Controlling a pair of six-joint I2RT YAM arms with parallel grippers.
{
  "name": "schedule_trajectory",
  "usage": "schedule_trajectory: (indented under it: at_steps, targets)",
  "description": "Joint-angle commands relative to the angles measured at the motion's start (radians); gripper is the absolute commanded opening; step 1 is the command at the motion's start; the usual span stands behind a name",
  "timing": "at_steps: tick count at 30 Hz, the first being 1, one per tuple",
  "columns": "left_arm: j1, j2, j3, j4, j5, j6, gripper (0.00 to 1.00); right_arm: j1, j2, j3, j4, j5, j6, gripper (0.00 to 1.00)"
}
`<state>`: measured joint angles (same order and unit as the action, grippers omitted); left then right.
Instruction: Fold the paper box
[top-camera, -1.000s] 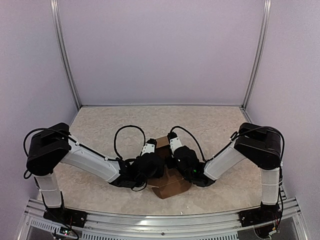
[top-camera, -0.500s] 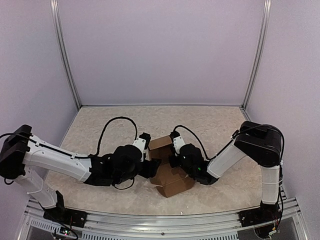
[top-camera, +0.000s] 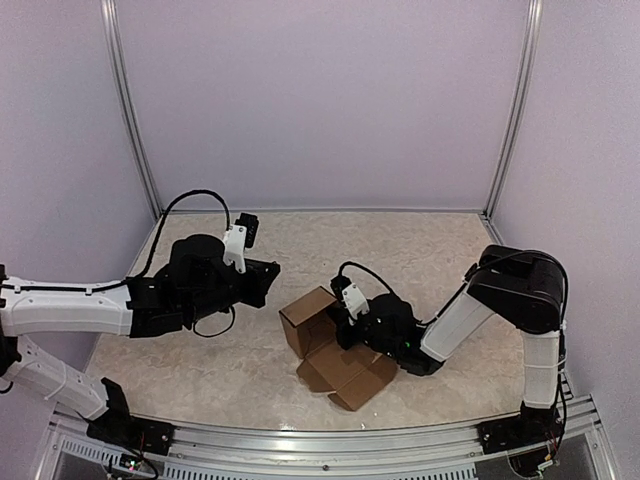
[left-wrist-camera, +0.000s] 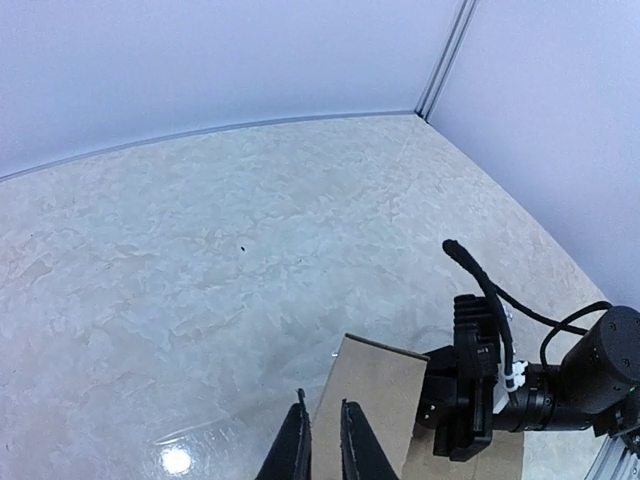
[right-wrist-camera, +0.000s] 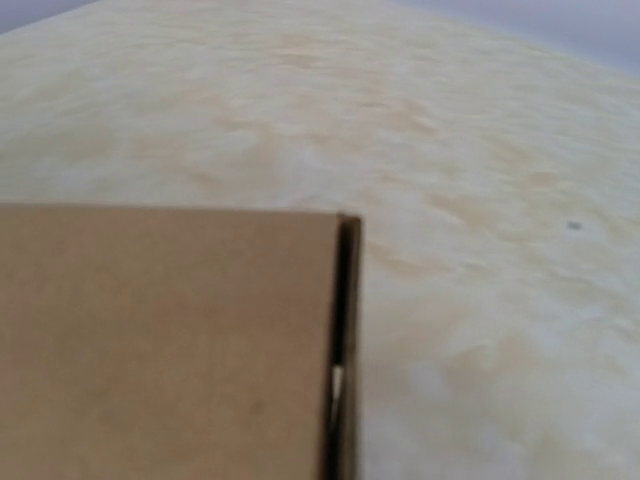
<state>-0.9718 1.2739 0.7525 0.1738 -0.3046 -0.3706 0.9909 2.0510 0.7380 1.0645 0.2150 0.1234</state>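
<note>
The paper box (top-camera: 308, 322) is brown cardboard near the table's middle, with one part standing up as a small squarish shell. Its other flaps (top-camera: 352, 375) lie flat toward the near edge. My right gripper (top-camera: 343, 318) presses against the standing part's right side, shut on a panel. That panel (right-wrist-camera: 170, 340) fills the lower left of the right wrist view, where the fingers themselves do not show. My left gripper (top-camera: 268, 272) hangs up and to the left, well clear of the box. Its fingers (left-wrist-camera: 300, 440) stand almost together with nothing between them, and the box (left-wrist-camera: 385, 390) lies beyond.
The pale marbled tabletop (top-camera: 420, 250) is enclosed by white walls and metal corner posts (top-camera: 505, 130). The right arm's black wrist and cable (left-wrist-camera: 480, 330) sit to the right of the box. An aluminium rail (top-camera: 320, 440) runs along the near edge.
My left arm has pulled back from the box to the upper left and its jaws have closed. The right gripper has stayed on the box, which now stands more upright and further left.
</note>
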Motion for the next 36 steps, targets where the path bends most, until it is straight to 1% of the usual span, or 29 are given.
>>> schedule_trajectory:
  at_steps: [1, 3, 5, 10, 18, 25, 31, 32, 34, 36]
  targets:
    - [0.051, 0.019, -0.013, 0.037, 0.144, 0.000, 0.03, -0.004, -0.013, -0.024, 0.051, -0.151, -0.023, 0.00]
    - [0.065, 0.043, -0.007, 0.060, 0.191, -0.009, 0.00, -0.002, -0.006, -0.034, 0.082, -0.183, -0.024, 0.00]
    - [0.077, 0.077, 0.000, 0.085, 0.236, -0.022, 0.00, -0.003, 0.006, -0.041, 0.123, -0.210, -0.029, 0.00]
    - [0.082, 0.168, 0.045, 0.118, 0.361, -0.038, 0.00, 0.001, 0.039, -0.031, 0.145, -0.262, -0.033, 0.00]
    - [0.078, 0.297, 0.095, 0.128, 0.431, -0.060, 0.00, 0.006, 0.090, -0.037, 0.217, -0.247, -0.069, 0.00]
    - [0.066, 0.390, 0.122, 0.109, 0.420, -0.056, 0.00, 0.008, 0.127, -0.040, 0.266, -0.247, -0.071, 0.00]
    - [0.053, 0.436, 0.136, 0.074, 0.391, -0.045, 0.00, 0.008, 0.144, -0.040, 0.290, -0.243, -0.070, 0.00]
    - [0.052, 0.440, 0.133, 0.072, 0.388, -0.046, 0.00, 0.008, 0.144, -0.042, 0.295, -0.241, -0.071, 0.01]
    - [0.049, 0.450, 0.131, 0.071, 0.386, -0.048, 0.00, 0.008, 0.146, -0.040, 0.302, -0.236, -0.070, 0.09]
    - [0.048, 0.456, 0.129, 0.069, 0.386, -0.050, 0.00, 0.008, 0.148, -0.036, 0.306, -0.231, -0.070, 0.13]
